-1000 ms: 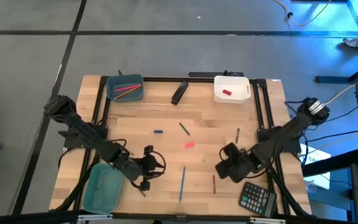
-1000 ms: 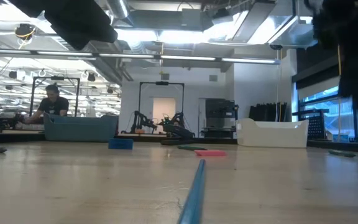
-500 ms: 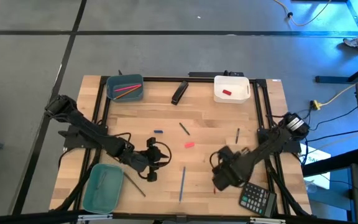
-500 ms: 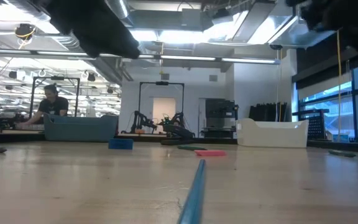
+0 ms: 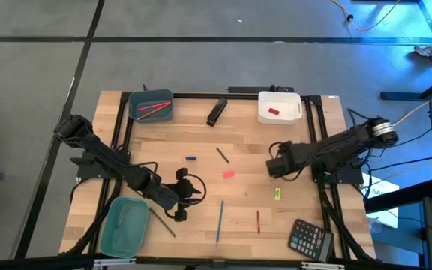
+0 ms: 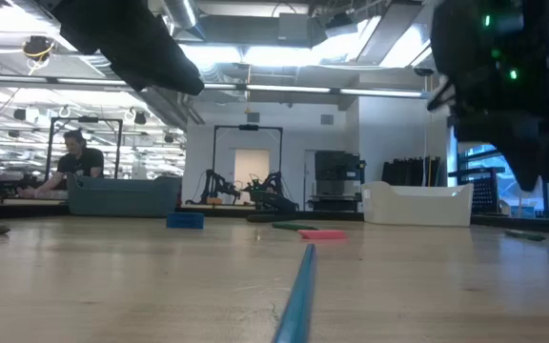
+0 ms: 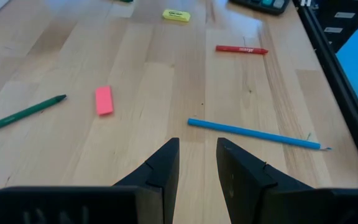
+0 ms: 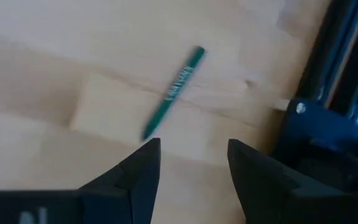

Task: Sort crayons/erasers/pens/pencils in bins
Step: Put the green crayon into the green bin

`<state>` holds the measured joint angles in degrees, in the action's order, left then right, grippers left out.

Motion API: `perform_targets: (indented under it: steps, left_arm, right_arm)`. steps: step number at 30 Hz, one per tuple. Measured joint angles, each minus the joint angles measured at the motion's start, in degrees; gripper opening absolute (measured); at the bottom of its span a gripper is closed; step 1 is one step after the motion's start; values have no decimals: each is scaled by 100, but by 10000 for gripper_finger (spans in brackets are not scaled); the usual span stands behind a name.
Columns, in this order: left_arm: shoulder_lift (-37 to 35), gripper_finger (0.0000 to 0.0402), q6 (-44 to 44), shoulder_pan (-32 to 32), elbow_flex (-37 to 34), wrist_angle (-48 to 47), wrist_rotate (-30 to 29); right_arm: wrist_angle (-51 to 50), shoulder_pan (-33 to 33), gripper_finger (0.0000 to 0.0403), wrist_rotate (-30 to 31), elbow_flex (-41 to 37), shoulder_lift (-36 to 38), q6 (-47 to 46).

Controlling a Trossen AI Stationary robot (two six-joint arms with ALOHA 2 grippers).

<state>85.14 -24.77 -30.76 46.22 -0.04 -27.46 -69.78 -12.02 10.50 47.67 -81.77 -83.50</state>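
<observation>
My left gripper (image 7: pixel 196 163) is open and empty, well above the wood near the table's front left (image 5: pixel 192 196). Ahead of it lie a blue pencil (image 7: pixel 253 134), a pink eraser (image 7: pixel 104 100), a green crayon (image 7: pixel 27 112) and a red crayon (image 7: pixel 241 49). My right gripper (image 8: pixel 191 163) is open and empty at the right side of the table (image 5: pixel 276 161), above a dark green stick (image 8: pixel 173 93) that lies flat. The blue-grey bin (image 5: pixel 151 105) holds two pencils. The white bin (image 5: pixel 280 107) holds a red eraser (image 5: pixel 274 112). The teal bin (image 5: pixel 124 225) stands at the front left.
A black stapler-like object (image 5: pixel 216 112) lies at the far edge and a calculator (image 5: pixel 310 238) at the front right. A yellow piece (image 5: pixel 277 194), a small blue piece (image 5: pixel 191 159) and a dark stick (image 5: pixel 163 223) beside the teal bin lie on the wood. Black rails (image 5: pixel 317 150) edge the table.
My right gripper has swung from the front of the table, near the calculator, toward the far and right side. The yellow piece and the red crayon now show where it was. My left gripper has gone a little toward the far edge, away from the teal bin.
</observation>
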Motion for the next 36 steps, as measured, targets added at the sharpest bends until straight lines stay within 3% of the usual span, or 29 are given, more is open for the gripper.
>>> perform_targets:
  steps: [5,15,28,36]
  left_arm:
    - [0,98,76,26,0,-3,0]
    - [0,98,127,135,0,1,-15]
    - [0,98,144,166,0,-5,-40]
    - [0,98,145,166,-2,-58,-42]
  right_arm:
    - [1184,432,189,-100,-860,521,157]
    - [2251,973,183,-156,-1651,561,494]
    - [2534,1448,52,-677,-1763,566,983]
    - [2553,1482,43,-739,-1715,562,1087]
